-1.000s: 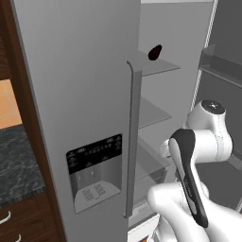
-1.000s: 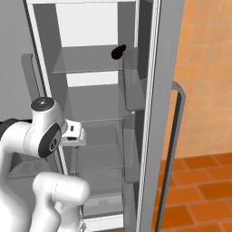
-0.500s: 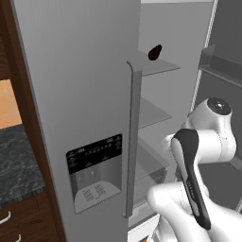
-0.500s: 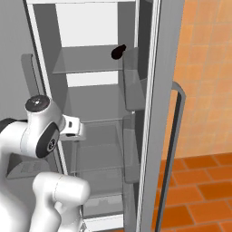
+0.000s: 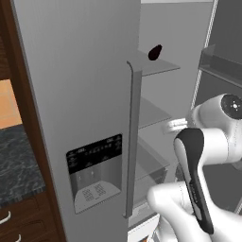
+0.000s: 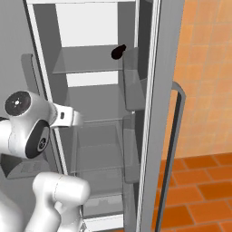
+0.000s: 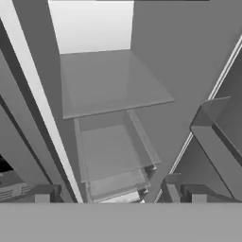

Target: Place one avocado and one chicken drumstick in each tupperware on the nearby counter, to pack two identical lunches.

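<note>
Since the fridge stands open in front of me, step in hand: reaching in for the first avocado, as I judge it.
Claw [image 7: 120, 198]: spread wide, pinching nothing; the hand view looks into the lower part of the fridge.
Arm: folded close to the base, with the hand just at the mouth of the fridge [image 6: 90, 27], about level with the middle shelves.
Table [image 5: 14, 165]: dark speckled top low at the left in the left base view, beyond the closed fridge door, over a brown drawer [image 5: 9, 222].
Closed door: grey, with a dispenser panel [image 5: 94, 172] and a long handle [image 5: 133, 142]; it stands between me and the table.
Lower fridge: a glass shelf [image 7: 108, 85] with a clear drawer [image 7: 113, 151] under it, both bare as far as I can see.
Open door: swung out to the right, carrying door bins [image 6: 131, 81].
Avocado [image 5: 154, 52]: small, dark and oval, on the upper glass shelf [image 6: 86, 59] near its right edge, about halfway back, well above the claw and close beside the top door bin.
How I'd do it: raise the hand above shelf level first, then go in level, keeping clear of the shelf's front edge and the bin.
Grip: close across the narrow middle, since it may roll on glass.
Risk: nudging it backwards or off the shelf edge.
</note>
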Available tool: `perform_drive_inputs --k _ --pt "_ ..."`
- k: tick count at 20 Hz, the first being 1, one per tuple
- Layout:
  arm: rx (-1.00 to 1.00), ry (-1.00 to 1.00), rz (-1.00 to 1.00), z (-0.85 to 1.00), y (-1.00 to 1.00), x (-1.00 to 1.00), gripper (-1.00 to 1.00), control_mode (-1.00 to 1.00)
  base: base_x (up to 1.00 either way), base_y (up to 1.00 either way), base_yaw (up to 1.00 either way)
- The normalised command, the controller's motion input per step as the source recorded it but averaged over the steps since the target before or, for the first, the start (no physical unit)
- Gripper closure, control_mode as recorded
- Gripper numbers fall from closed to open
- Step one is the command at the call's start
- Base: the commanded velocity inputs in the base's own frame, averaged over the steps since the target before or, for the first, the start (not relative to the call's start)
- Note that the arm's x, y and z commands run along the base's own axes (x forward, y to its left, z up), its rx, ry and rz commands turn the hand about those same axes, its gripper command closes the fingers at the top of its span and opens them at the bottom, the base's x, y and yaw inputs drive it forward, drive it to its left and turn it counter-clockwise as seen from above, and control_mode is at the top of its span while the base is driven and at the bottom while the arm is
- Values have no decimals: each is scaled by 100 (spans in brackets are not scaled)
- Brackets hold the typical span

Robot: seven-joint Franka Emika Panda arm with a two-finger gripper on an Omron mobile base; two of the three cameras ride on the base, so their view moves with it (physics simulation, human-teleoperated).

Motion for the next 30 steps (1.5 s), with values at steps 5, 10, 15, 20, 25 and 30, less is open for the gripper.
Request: perform_drive_inputs --k 5,10,15,20,25,30 --pt "10 -10 -18 56 -5 39 -100 -100 0 0 0" --pt "14 -6 -12 55 -3 36 -100 -100 0 0 0" --pt "9 -3 -3 56 -5 15 -100 -100 0 0 0" --pt "0 -7 0 46 -5 3 -100 -100 0 0 0" --pt "0 0 0 25 0 31 -100 -100 0 0 0" --pt "0 0 0 15 -5 46 -100 -100 0 0 0"
